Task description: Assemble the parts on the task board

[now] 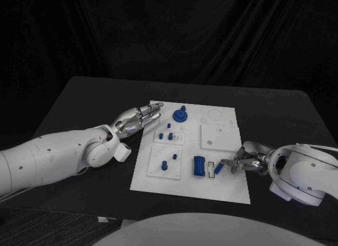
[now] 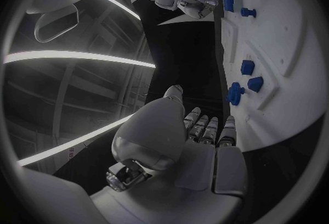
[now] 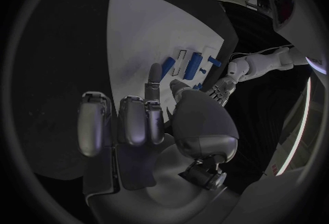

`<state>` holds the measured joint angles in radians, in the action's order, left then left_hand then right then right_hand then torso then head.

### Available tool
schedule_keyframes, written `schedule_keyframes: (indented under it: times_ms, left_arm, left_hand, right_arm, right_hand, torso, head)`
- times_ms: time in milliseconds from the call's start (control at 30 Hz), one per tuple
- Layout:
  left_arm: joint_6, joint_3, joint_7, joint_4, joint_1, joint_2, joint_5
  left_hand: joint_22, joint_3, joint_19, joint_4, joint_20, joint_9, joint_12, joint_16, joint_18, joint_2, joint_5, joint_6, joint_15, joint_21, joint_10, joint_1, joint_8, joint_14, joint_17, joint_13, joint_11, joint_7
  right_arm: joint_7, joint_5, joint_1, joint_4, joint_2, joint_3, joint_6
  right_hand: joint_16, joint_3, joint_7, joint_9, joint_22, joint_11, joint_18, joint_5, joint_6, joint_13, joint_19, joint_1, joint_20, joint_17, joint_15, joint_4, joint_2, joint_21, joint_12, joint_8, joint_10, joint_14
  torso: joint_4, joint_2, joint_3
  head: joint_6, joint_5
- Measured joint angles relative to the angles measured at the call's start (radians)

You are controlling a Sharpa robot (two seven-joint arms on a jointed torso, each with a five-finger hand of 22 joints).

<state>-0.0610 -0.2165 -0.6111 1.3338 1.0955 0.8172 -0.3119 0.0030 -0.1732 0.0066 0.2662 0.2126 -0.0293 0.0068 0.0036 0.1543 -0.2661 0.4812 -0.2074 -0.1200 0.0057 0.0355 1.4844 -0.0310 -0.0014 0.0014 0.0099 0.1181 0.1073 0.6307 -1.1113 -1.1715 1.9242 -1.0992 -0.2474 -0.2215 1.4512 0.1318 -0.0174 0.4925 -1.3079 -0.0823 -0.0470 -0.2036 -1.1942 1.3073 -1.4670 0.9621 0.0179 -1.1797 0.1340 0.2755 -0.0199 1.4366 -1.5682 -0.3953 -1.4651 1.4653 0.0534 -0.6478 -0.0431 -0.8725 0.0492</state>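
You've got a plain white task board (image 1: pixel 229 185) on the black table (image 1: pixel 80 102), with solid blue parts (image 1: pixel 200 166) on the board, and silver hands, left hand (image 1: pixel 138 118) and right hand (image 1: pixel 245 161), on white arms (image 1: pixel 43 156)

Tabletop (image 1: pixel 80 102): bare black surface on every side of the white board (image 1: pixel 220 192). Board, far right corner: flat and free of pieces. Board, left half: round blue knob (image 1: pixel 181 115), small blue pegs (image 1: pixel 165 136) and a single peg (image 1: pixel 165 165) stand upright. Near edge: blue block (image 1: pixel 200 166) beside a slot. Left hand (image 1: pixel 138 118) overhangs the board's left edge; right hand (image 1: pixel 247 163) hangs at its right edge.
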Motion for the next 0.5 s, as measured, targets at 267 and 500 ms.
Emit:
schedule_keyframes:
  times_ms: [267,500]
  left_arm:
    - [-0.002,0.000,0.001,-0.002,0.000,-0.004,0.000]
    - [-0.002,0.000,0.001,-0.004,0.000,-0.005,0.000]
  left_hand:
    - [0.001,0.003,0.000,-0.003,0.000,0.000,0.000,0.000,0.000,0.000,0.004,0.000,0.000,0.000,0.004,0.000,0.000,0.000,0.000,0.001,0.003,0.000]
    - [0.001,0.003,0.000,-0.003,0.000,0.000,0.000,0.000,0.000,0.000,0.004,0.000,0.000,0.000,0.007,0.000,0.000,0.000,0.000,0.001,0.007,0.000]
  right_arm:
    - [0.015,0.065,-0.002,-0.026,0.032,0.000,0.021]
    - [0.023,0.086,-0.003,-0.040,0.054,0.000,0.034]
  right_hand:
    - [-0.006,-0.007,0.008,-0.038,0.000,0.000,0.000,0.000,-0.008,0.000,0.000,0.004,0.000,0.021,0.000,-0.007,-0.004,-0.006,0.000,0.058,0.000,0.000]
    - [-0.007,-0.009,0.008,-0.055,0.000,0.000,0.000,0.007,-0.026,0.001,0.000,0.019,0.000,0.023,0.000,-0.016,-0.019,-0.007,0.000,0.085,0.000,0.000]
  torso:
    - [-0.0007,0.000,-0.0004]
    - [-0.0004,0.000,0.0006]
  head:
    - [0.000,-0.003]
    - [0.000,-0.005]
